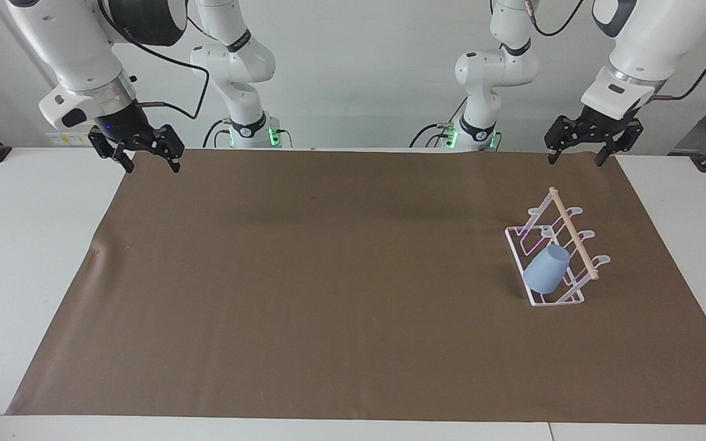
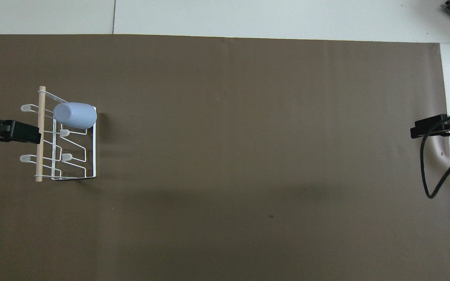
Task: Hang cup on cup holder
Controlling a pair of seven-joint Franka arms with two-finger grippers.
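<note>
1. In the overhead view the left gripper (image 2: 33,132) is cut off at the 9 o'clock edge, covering part of the cup holder (image 2: 88,156); its fingers are spread, empty.
2. The right gripper (image 1: 148,160) waits at the middle of the mat's (image 1: 328,294) right edge, fingers spread.
3. The cup (image 1: 546,270) hangs on the holder, toward the left arm's end.
4. A brown mat covers the white tabletop (image 1: 22,245).

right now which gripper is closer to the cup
Left. The left gripper hangs open above the mat at the cup holder's end, cup hung there; the right gripper waits open at the other end.
</note>
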